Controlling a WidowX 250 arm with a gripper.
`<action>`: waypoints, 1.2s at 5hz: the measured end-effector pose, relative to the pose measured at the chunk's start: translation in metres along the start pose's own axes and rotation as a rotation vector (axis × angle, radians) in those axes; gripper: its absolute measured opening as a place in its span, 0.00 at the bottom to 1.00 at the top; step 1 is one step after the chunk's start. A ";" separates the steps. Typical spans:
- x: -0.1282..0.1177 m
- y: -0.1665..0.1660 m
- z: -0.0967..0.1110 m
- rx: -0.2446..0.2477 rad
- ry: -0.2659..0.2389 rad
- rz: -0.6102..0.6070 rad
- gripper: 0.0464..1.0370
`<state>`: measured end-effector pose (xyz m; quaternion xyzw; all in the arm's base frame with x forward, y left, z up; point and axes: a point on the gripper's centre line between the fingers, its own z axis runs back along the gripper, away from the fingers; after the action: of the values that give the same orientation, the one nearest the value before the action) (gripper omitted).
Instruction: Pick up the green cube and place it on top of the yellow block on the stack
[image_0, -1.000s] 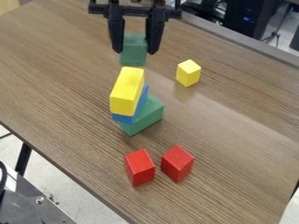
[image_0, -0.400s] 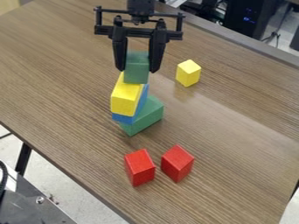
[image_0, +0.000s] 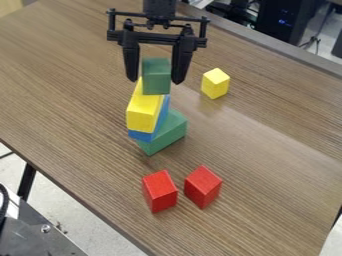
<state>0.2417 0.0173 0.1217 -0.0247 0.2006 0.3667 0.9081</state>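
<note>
Open around upper green block (image_0: 156, 77)

Rests at left on long yellow block (image_0: 143, 115), over blue block (image_0: 140, 135) and lower green block (image_0: 163, 138), between the parted tips of the gripper (image_0: 155, 81). Farther right, left red block (image_0: 160, 192), right red block (image_0: 203, 187), small yellow block (image_0: 216, 83).

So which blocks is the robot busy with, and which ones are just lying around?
Busy with:
- top green block, between the open fingers of the gripper
- long yellow block, under it
- blue block, under the yellow
- bottom green block

Lying around:
- small yellow block
- red block
- other red block, beside it
</note>
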 end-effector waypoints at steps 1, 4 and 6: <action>-0.001 -0.001 0.000 -0.005 0.003 0.017 0.97; -0.020 -0.026 0.040 -0.064 -0.202 -0.096 0.96; -0.029 -0.037 0.054 -0.019 -0.232 -0.174 0.96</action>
<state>0.2665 -0.0181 0.1781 -0.0080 0.0881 0.2887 0.9533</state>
